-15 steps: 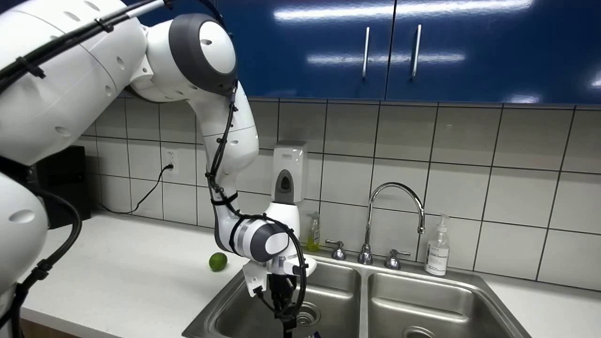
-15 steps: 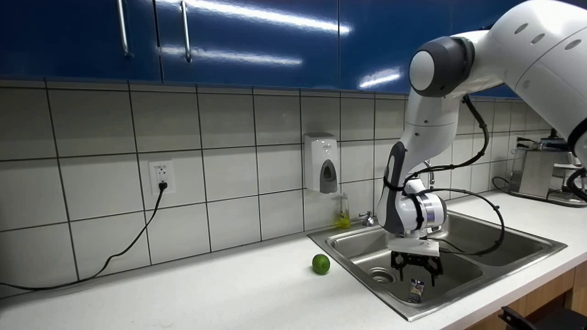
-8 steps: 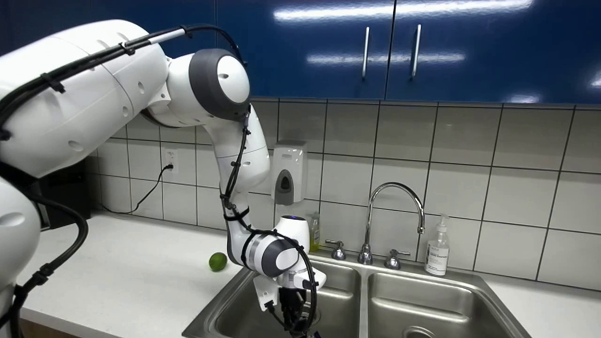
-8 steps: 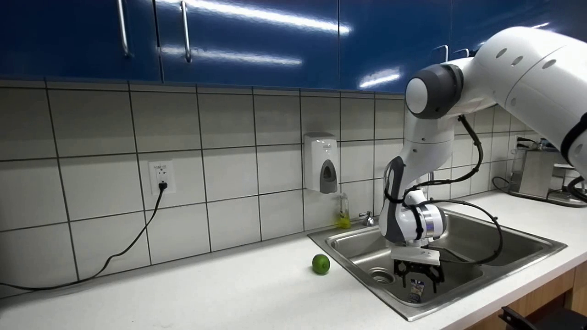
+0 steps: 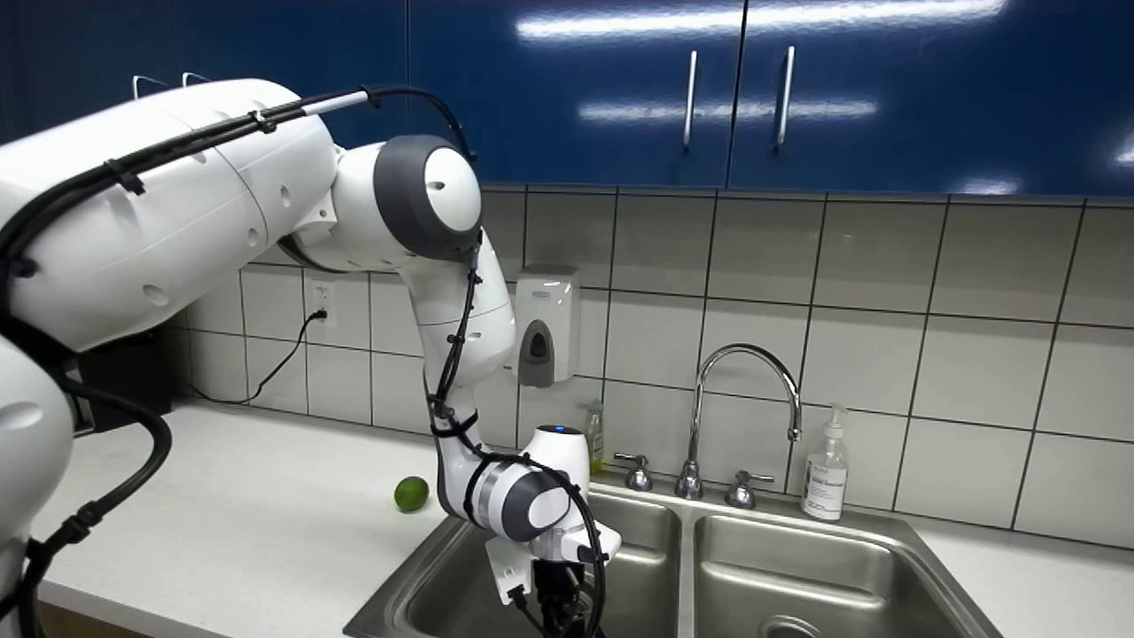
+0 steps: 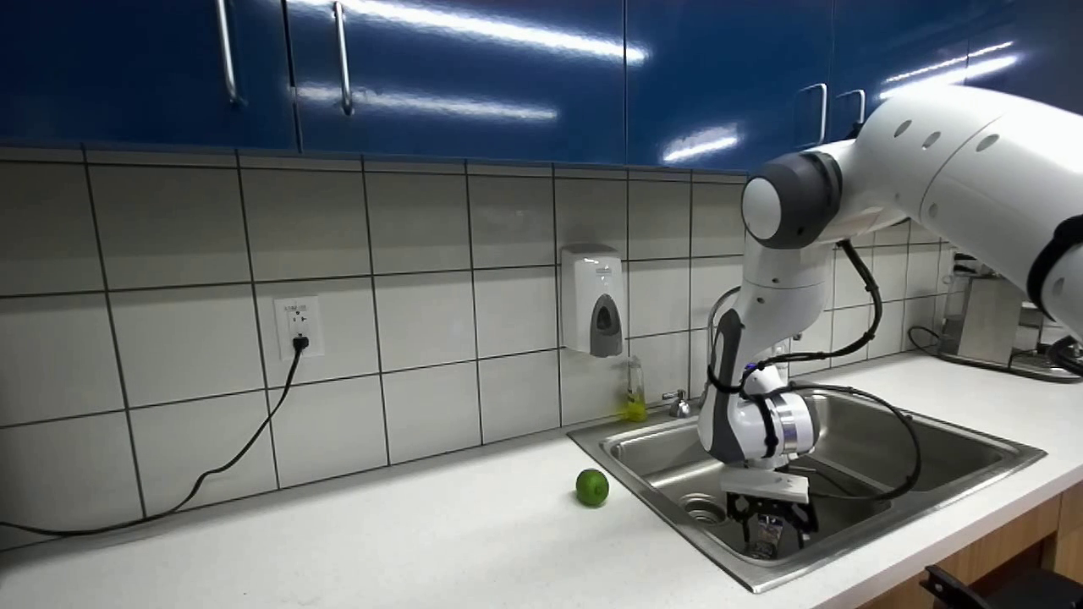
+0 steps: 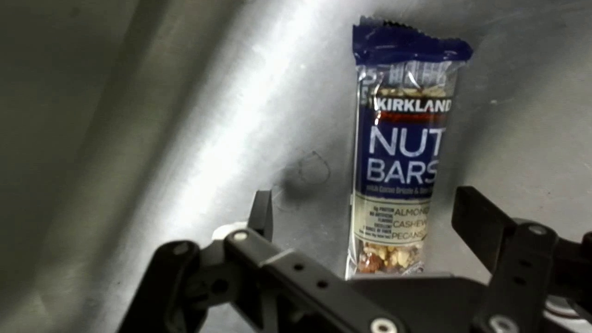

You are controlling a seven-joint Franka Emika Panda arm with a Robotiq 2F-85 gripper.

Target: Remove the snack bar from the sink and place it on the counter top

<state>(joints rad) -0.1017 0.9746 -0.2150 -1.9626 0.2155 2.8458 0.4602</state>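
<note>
The snack bar (image 7: 400,157) is a slim wrapped bar with a dark blue and clear wrapper. It lies flat in the left basin of the steel sink (image 5: 687,567); it also shows in an exterior view (image 6: 764,548). My gripper (image 7: 363,206) is open, lowered into the basin over the bar. In the wrist view its fingers (image 7: 262,212) stand on either side of the bar's near part, with a gap on both sides. The bar's near end is hidden behind the gripper. In an exterior view the gripper's tips are cut off. The white counter top (image 6: 381,541) adjoins the sink.
A small green ball (image 6: 592,488) rests on the counter near the sink's rim. The curved faucet (image 5: 700,416) and handles stand behind the basins. A pump bottle (image 5: 826,474) and a yellow soap bottle (image 6: 634,393) stand by the wall. A dispenser (image 6: 592,300) hangs above.
The arm has moved down, lowering the open gripper deeper into the basin until its fingers straddle the bar in view. The bar and the green ball have not moved.
</note>
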